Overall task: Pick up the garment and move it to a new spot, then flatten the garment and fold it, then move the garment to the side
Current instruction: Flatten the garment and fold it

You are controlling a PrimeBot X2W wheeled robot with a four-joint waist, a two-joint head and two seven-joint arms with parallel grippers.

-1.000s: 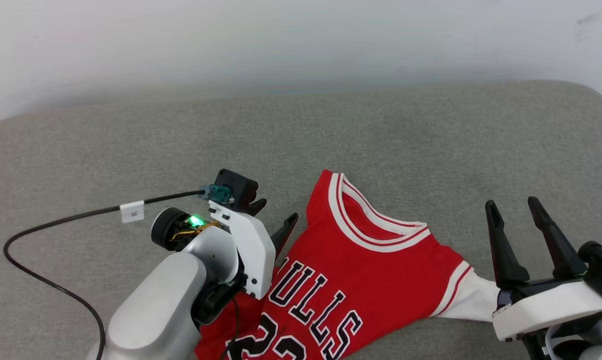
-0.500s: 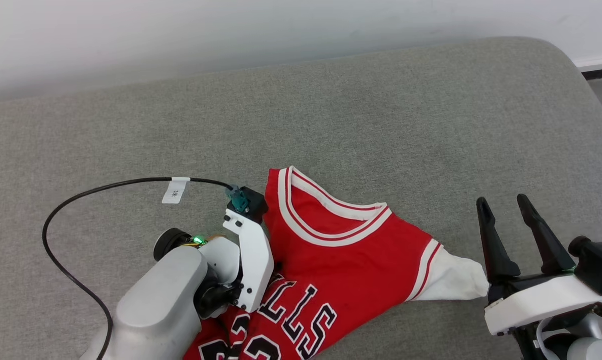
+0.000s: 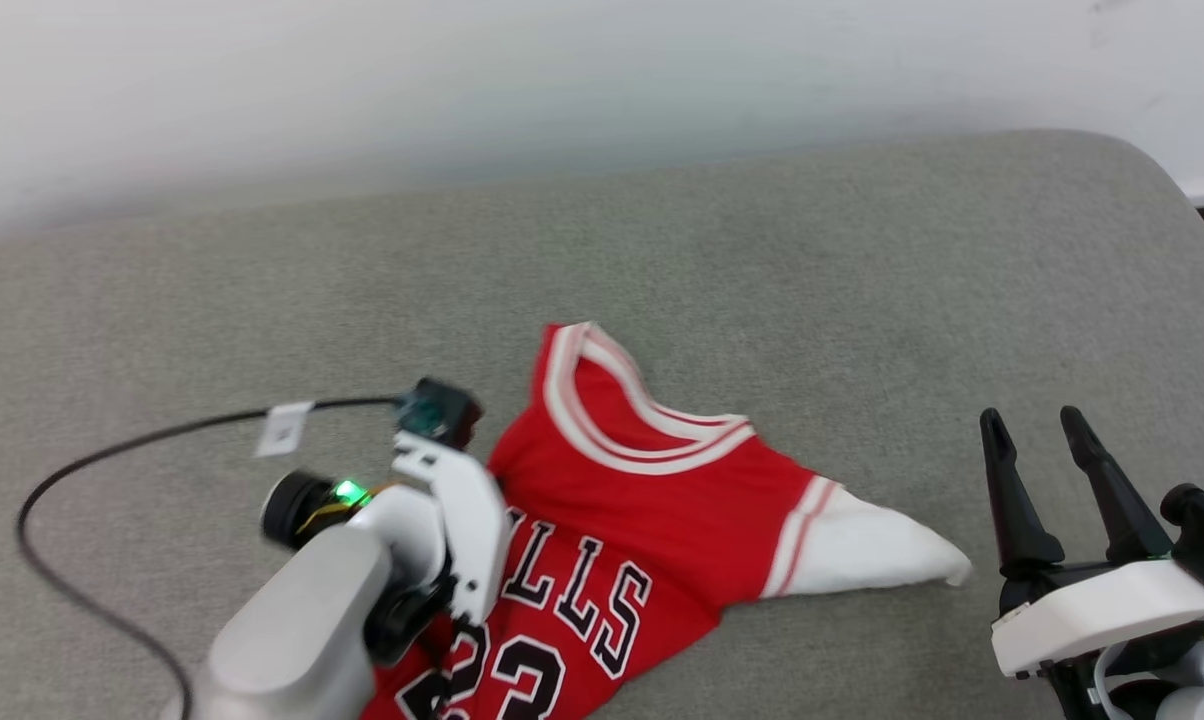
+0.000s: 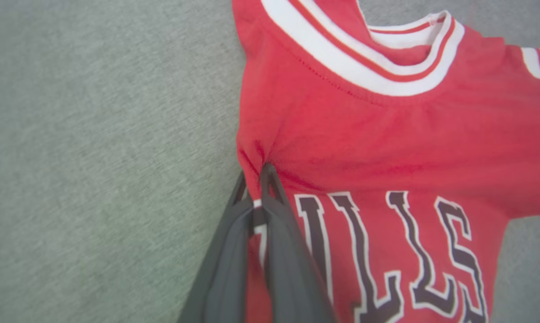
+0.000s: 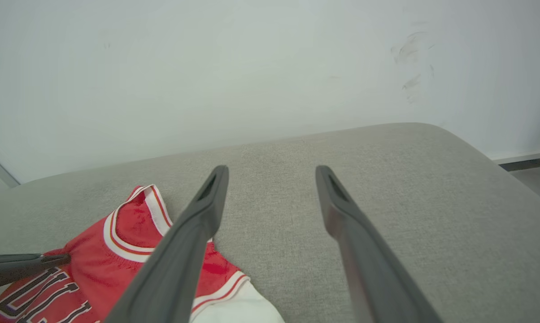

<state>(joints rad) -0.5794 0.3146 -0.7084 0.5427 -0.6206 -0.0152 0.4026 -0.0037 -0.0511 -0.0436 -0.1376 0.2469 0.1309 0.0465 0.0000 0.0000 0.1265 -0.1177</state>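
Where the garment [image 3: 662,500] lies: on the grey cushion [image 3: 862,300], near its front edge and left of centre, front side up, with the hem end running out of the head view at the bottom.
Collar [image 3: 612,400]: striped red and white, points toward the far edge and the white wall [image 3: 562,80].
Lettering: black with white outline, partly covered by the left arm; two digits show below it.
Sleeve [image 3: 862,550]: white, spread flat toward the cushion's right side, its tip near the right gripper but apart from it.
Left gripper [image 4: 255,174]: fingers drawn together on a pinch of red cloth at the garment's left edge, just beside the first visible letter. The fabric puckers at the tips, and a strip of cloth shows between the fingers.
Right gripper [image 3: 1032,420]: fingers spread wide with nothing between them, over bare cushion toward the front right corner.
Cable [image 3: 162,435]: black, loops from the left wrist across the cushion's left part and carries a white tag [image 3: 284,428].
Indicator: green light [image 3: 347,492] lit on the left wrist.
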